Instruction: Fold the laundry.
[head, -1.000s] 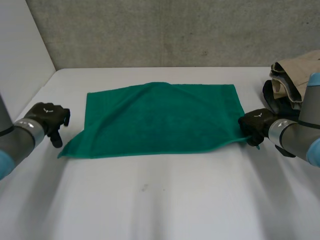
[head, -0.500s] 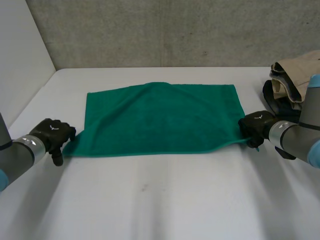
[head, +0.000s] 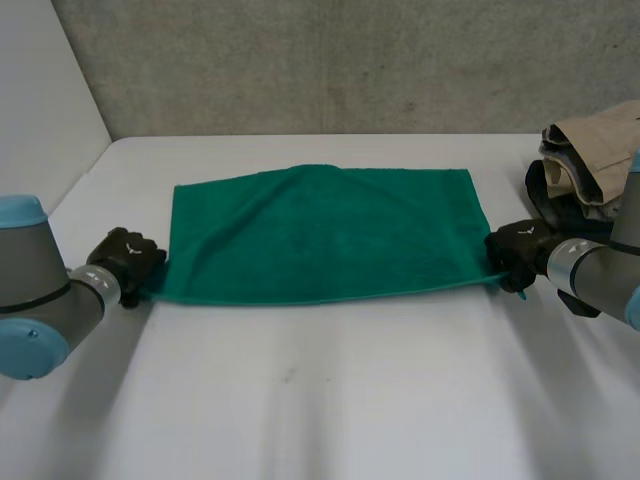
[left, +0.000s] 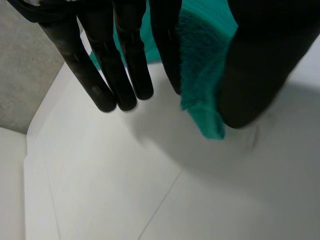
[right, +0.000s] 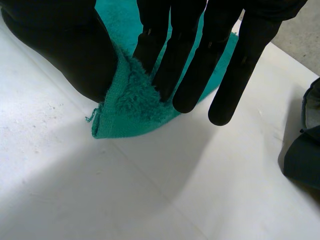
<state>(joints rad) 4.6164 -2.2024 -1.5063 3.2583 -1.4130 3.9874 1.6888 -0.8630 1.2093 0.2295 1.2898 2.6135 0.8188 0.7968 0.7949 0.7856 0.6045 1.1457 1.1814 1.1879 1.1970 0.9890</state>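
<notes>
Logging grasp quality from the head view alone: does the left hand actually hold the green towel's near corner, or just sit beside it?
Observer: It holds it. In the left wrist view the left hand pinches the green towel corner between its thumb and one straight finger.
Reviewer: And the other fingers?
Observer: Straight, off the cloth.
Reviewer: Right side?
Observer: The right hand pinches its corner the same way, and a loose thread sticks out at the edge.

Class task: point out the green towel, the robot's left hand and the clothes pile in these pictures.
towel (head: 320, 235), head view, its flat middle.
left hand (head: 130, 258), head view, its back.
clothes pile (head: 585, 160), head view, the beige top garment.
</notes>
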